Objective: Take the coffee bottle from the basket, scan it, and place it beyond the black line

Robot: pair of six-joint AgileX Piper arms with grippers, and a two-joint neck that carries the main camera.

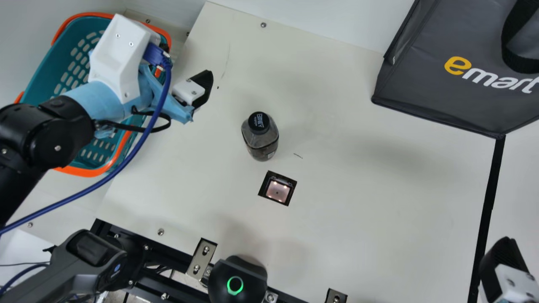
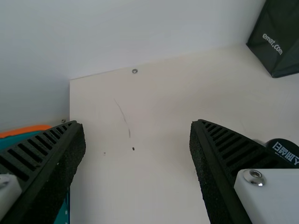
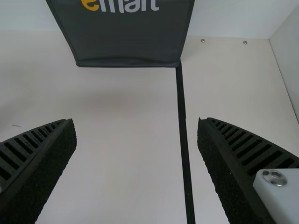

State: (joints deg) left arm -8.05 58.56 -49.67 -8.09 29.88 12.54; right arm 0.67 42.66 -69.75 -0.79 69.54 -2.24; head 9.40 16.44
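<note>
— See the bottle (image 1: 261, 141) anywhere?

— Yes, standing upright on the table (image 1: 358, 210), outside the basket (image 1: 90, 172) (dark cap uppermost).

— Touching the scanner (image 1: 277, 191)?

— No, just beside the lit window, set apart from it, on the side towards the back wall.

— Past the black line (image 1: 490, 189) already?

— No, well short of it, on the same side as the basket.

— And the left gripper (image 1: 187, 63)?

— Hanging near the basket's edge, up and to the left of the bottle in the main view. Spread wide, with table between the fingers (image 2: 210, 172) in the left wrist view (and the bottle's cap peeping out past one of them).

— Holding anything with the right gripper (image 1: 505, 261)?

— No, also spread wide, over at the black line, in the main view's lower right corner. In the right wrist view, placed with one finger on each side of the line.

— Anything by the wall?

— Yes, a dark bag (image 1: 442, 97), with one corner meeting the line's far end.
</note>
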